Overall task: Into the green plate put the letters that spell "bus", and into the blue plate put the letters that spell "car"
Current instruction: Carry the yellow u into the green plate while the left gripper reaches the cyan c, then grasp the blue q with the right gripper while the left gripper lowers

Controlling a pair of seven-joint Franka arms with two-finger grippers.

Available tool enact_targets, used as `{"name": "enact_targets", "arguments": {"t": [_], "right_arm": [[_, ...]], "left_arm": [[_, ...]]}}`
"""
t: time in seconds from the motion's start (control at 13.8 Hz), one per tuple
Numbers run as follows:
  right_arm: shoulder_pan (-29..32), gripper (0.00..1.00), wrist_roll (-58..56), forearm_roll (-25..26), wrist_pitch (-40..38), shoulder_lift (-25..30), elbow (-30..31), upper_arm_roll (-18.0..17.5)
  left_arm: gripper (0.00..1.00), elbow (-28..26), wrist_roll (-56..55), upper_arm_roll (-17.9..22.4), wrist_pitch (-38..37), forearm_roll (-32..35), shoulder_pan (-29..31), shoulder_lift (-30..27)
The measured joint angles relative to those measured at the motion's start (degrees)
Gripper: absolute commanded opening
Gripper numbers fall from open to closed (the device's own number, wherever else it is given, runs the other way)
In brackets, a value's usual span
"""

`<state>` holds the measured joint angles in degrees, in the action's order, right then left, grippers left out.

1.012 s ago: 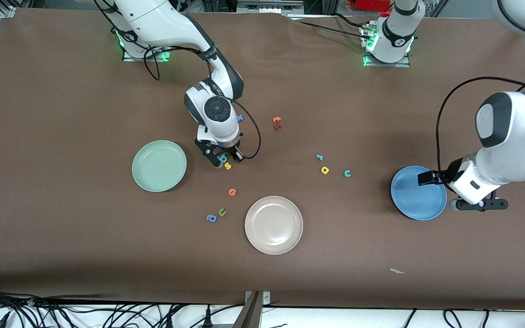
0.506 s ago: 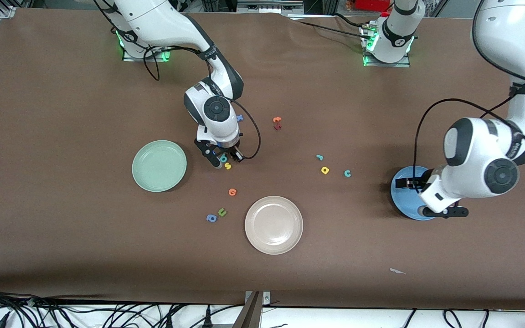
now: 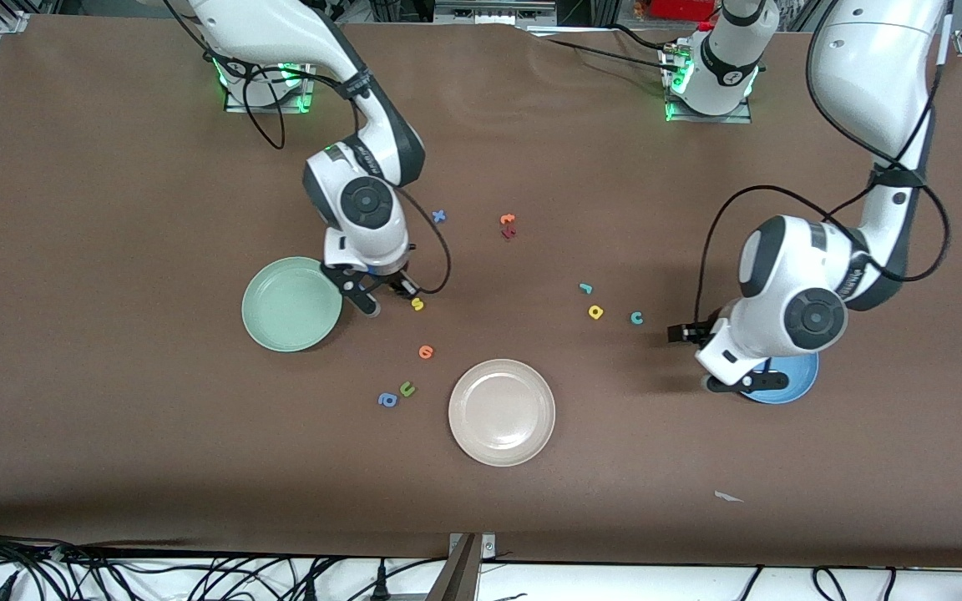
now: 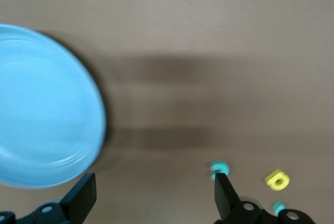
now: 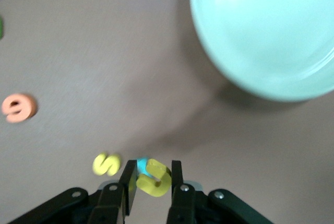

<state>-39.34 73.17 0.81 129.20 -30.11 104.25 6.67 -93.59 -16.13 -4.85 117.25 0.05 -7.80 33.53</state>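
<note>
My right gripper [image 3: 385, 292] [image 5: 151, 174] is shut on the yellow u [image 5: 154, 177], with a teal b [image 5: 142, 165] on the table below. It hangs between the green plate [image 3: 291, 303] [image 5: 271, 36] and the yellow s [image 3: 417, 304] [image 5: 106, 164] on the table. My left gripper [image 3: 719, 359] [image 4: 154, 198] is open and empty over the edge of the blue plate [image 3: 790, 384] [image 4: 42, 109], which the left arm partly hides. The teal c [image 3: 636, 318] [image 4: 219, 168], yellow a [image 3: 595, 312] [image 4: 276, 179] and teal r [image 3: 585, 289] [image 4: 279, 207] lie close together on the table, toward the middle from the blue plate.
A cream plate [image 3: 501, 411] sits nearer the camera, mid-table. An orange letter [image 3: 426, 351], green u [image 3: 407, 388] and blue a [image 3: 387, 400] lie between it and the green plate. A blue x [image 3: 439, 216] and two reddish letters [image 3: 508, 227] lie farther back.
The right gripper has moved toward the green plate with its letter, and the teal b still lies beside the s. The left arm swung in over the blue plate toward the c.
</note>
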Motion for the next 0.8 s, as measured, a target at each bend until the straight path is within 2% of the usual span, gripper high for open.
{"name": "enact_targets", "arguments": {"t": [0.22, 0.51, 0.58, 0.65, 0.72, 0.8], "right_arm": [[0.32, 0.18, -13.1, -0.01, -6.38, 3.07, 0.93, 5.75], [0.81, 0.2, -28.98, -0.39, -5.67, 5.12, 7.1, 13.18], [1.06, 0.38, -31.38, -0.58, -4.64, 5.11, 9.04, 13.77], [1.14, 0.74, -32.33, -0.58, -2.88, 5.04, 11.16, 13.88], [1.09, 0.96, -32.7, -0.58, -1.39, 4.94, 12.91, 13.83], [1.03, 0.99, -32.79, -0.58, -0.62, 4.84, 13.92, 13.77]], "left_arm": [[1.0, -9.43, -4.62, -2.13, 14.16, 0.0, -0.21, -1.02], [1.0, -17.85, -10.16, -3.87, 22.5, 0.0, -1.38, -3.44], [1.0, -19.8, -10.85, -3.89, 24.52, 0.0, -1.98, -4.04], [1.0, -21.88, -11.29, -3.92, 27.06, 0.0, -2.43, -4.58], [1.0, -24.11, -11.54, -3.93, 29.67, 0.0, -2.7, -5.17], [0.99, -26.29, -11.59, -3.93, 32.08, 0.0, -2.9, -5.68]]}}
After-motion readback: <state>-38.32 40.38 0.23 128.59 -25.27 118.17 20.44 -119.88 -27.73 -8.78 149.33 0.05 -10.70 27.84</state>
